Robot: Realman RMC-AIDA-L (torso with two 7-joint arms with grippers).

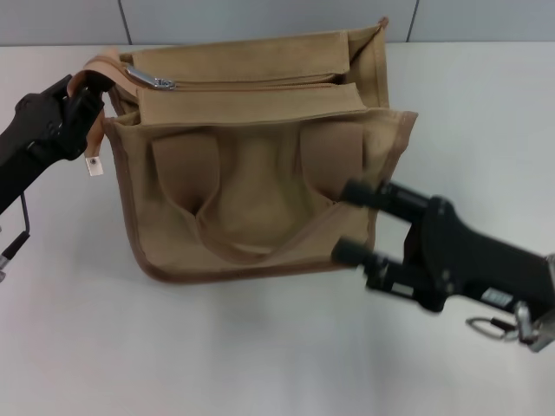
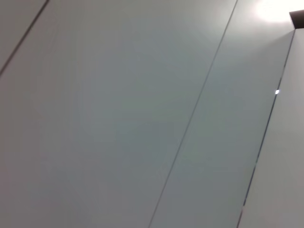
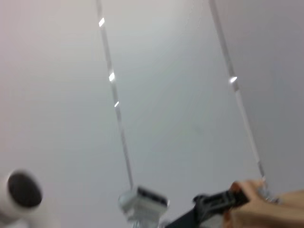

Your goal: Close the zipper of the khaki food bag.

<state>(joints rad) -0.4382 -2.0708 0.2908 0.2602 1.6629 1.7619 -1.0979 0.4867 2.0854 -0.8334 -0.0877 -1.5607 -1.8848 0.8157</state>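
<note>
The khaki food bag (image 1: 251, 182) stands in the middle of the white table in the head view, handle straps hanging down its front. The zipper (image 1: 251, 84) runs along the top panel, and its silver pull tab (image 1: 156, 82) sits at the left end. My left gripper (image 1: 91, 91) is at the bag's top left corner, shut on the tan trim at that end. My right gripper (image 1: 354, 222) is open, fingers spread in the air in front of the bag's lower right front edge. A tan piece of the bag (image 3: 270, 213) shows in the right wrist view. The left wrist view shows only wall panels.
A small white tag (image 1: 94, 166) hangs off the bag's left side. The white table (image 1: 217, 347) stretches in front of the bag and to its right. A grey panelled wall (image 1: 260, 17) stands behind the table.
</note>
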